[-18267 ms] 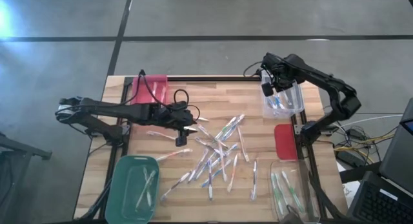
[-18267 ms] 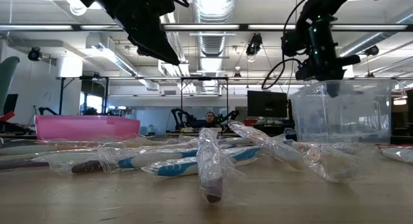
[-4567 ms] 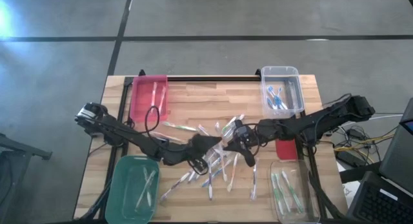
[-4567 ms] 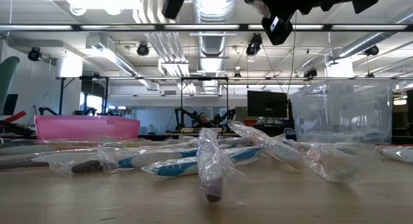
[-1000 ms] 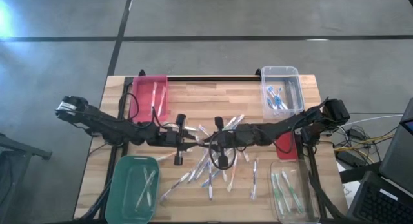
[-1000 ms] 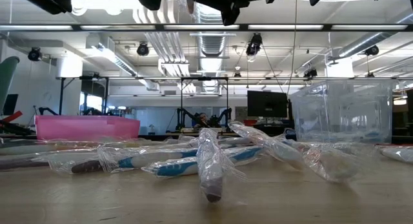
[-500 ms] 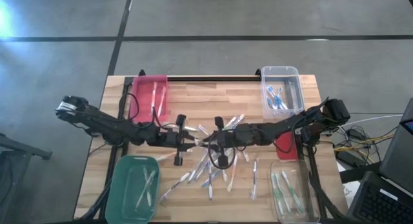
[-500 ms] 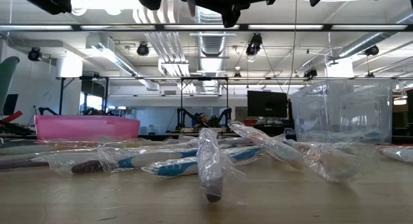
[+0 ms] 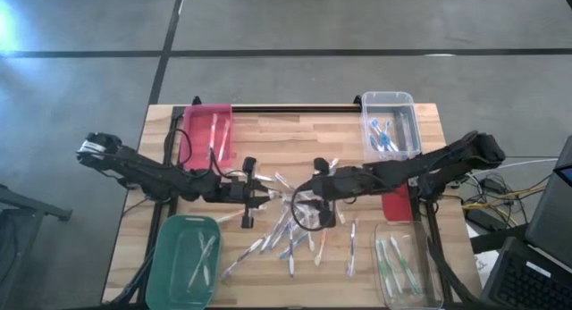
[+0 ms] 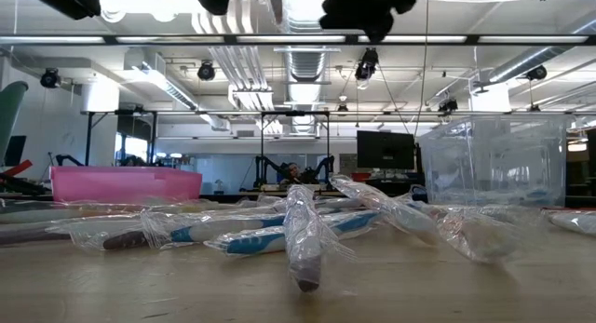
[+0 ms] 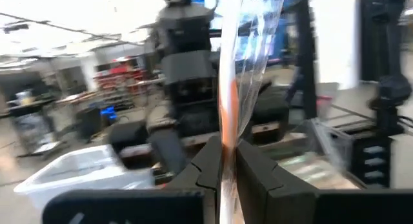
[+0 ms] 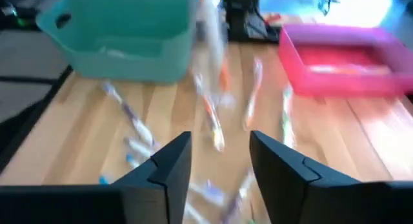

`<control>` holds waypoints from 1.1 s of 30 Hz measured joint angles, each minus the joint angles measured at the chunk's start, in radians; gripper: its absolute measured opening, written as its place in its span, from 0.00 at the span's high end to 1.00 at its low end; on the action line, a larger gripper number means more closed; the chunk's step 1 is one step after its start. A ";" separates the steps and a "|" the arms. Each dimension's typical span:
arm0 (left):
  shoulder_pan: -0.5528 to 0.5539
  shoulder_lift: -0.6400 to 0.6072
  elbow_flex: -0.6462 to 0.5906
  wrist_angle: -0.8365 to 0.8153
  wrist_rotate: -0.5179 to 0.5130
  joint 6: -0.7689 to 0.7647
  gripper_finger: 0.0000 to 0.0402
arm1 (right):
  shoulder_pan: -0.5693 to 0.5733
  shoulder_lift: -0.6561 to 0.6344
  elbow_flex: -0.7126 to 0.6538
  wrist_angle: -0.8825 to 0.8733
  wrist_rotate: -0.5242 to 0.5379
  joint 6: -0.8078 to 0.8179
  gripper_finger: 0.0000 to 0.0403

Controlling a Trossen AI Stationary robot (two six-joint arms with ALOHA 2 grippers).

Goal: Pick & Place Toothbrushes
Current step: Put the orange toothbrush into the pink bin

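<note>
Left jaws (image 11: 222,162) pinching toothbrush (image 11: 227,114), wooden table (image 9: 295,136)

Grey concrete floor (image 9: 295,24) with dark seam lines around a butcher-block wooden table (image 9: 295,136). Low view shows an open lab: exposed ceiling ducts (image 10: 307,67), bright strip lights (image 10: 186,39), a dark monitor (image 10: 384,150) on a far bench, a metal frame stand (image 10: 293,141) mid-room. A person sits far back, partly hidden. Laptop (image 9: 547,216) at the table's right edge.
</note>
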 joint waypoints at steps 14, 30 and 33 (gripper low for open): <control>0.101 -0.133 0.392 -0.951 -0.624 -0.160 0.92 | 0.000 -0.272 -0.002 -0.457 0.384 0.234 0.52; 0.661 -0.134 0.898 -1.778 -0.381 -0.560 0.92 | 0.000 -0.321 -0.008 -0.478 0.388 0.252 0.59; 0.789 -0.133 0.893 -1.809 -0.253 -0.603 0.92 | 0.000 -0.321 -0.008 -0.478 0.389 0.252 0.60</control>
